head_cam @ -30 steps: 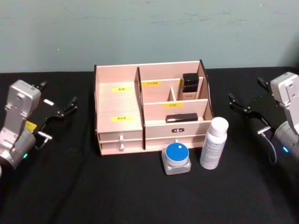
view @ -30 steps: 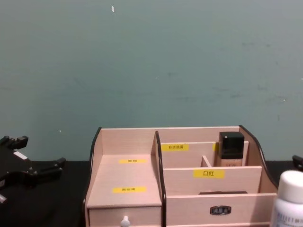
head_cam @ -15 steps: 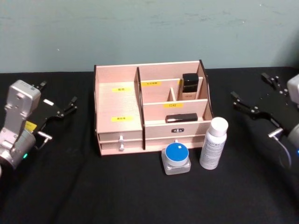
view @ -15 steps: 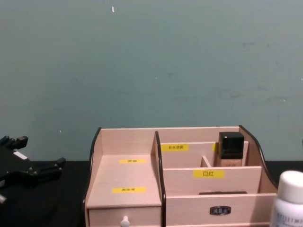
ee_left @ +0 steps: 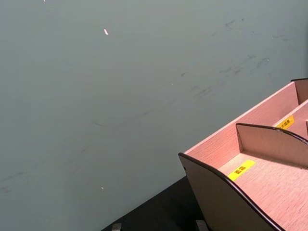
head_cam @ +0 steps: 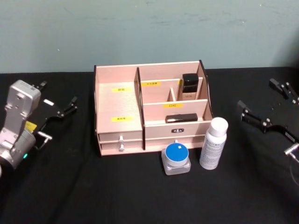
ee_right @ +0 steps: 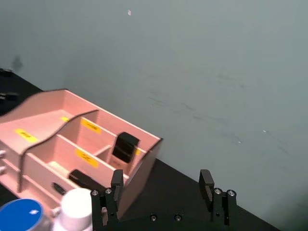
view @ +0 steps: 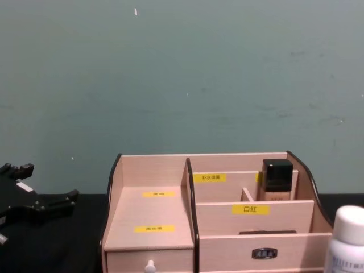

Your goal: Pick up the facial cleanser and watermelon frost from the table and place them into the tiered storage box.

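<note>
The tiered storage box [head_cam: 117,100] stands at the table's middle, against the back. In front of its right half stand the facial cleanser [head_cam: 213,143], a tall white bottle, and to its left the watermelon frost [head_cam: 176,157], a squat jar with a blue lid. My left gripper [head_cam: 57,95] rests open, left of the box. My right gripper [head_cam: 256,93] hovers open and empty to the right of the box and the bottle. In the right wrist view, the right gripper [ee_right: 161,185] faces the box [ee_right: 43,103], with the cleanser's cap [ee_right: 77,204] and the jar's blue lid [ee_right: 21,214] below.
A black-capped beige bottle [head_cam: 189,87] stands in the box's rear right compartment. A flat black item [head_cam: 181,118] lies in the front right one. The box's left compartments [view: 151,213] hold nothing. A teal wall rises close behind the black table.
My right arm has drawn outward to the right, its grey wrist leaving the head view. The left arm, the bottle and the jar have not moved.
</note>
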`<state>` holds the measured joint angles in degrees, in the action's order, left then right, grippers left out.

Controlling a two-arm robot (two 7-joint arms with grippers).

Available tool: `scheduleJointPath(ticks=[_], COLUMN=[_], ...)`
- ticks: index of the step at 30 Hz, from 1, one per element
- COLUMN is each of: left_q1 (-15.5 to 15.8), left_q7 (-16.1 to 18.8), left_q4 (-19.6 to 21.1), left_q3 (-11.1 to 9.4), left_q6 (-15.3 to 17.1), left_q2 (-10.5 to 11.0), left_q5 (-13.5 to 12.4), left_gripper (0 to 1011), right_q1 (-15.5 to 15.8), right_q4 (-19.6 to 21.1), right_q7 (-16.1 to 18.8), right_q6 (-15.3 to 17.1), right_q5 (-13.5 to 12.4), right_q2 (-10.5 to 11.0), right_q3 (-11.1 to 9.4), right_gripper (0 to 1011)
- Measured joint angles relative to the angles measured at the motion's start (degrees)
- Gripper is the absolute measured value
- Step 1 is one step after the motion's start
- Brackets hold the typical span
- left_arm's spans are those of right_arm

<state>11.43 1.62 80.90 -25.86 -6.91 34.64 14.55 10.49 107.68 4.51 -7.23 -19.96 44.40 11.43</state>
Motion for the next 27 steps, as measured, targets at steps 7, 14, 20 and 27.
scheduleJointPath(ticks=[7,14,20,27], left_q1=[0.0,0.0,0.0,0.0], left_q7=[0.0,0.0,0.0,0.0], left_q4=[0.0,0.0,0.0,0.0], left_q3=[0.0,0.0,0.0,0.0], left_q6=[0.0,0.0,0.0,0.0], left_q2=[0.0,0.0,0.0,0.0], left_q5=[0.0,0.0,0.0,0.0], left_gripper=[1001,1001,1001,1001], right_q1=[4.41,7.19,8.11,8.1], right_q4=[3.44,5.44,5.73,5.36], right_q7=[1.32,2.77,4.29,5.47], right_q6=[-0.73,0.35,2.67,5.15], right_q5=[-0.69,-0.43,-0.39,0.56], right_q2=[0.86,1.32,1.33,0.96], right_q3=[-1.65,-2.01,-1.48,-0.87], right_gripper=[1002,1003,1003,1002])
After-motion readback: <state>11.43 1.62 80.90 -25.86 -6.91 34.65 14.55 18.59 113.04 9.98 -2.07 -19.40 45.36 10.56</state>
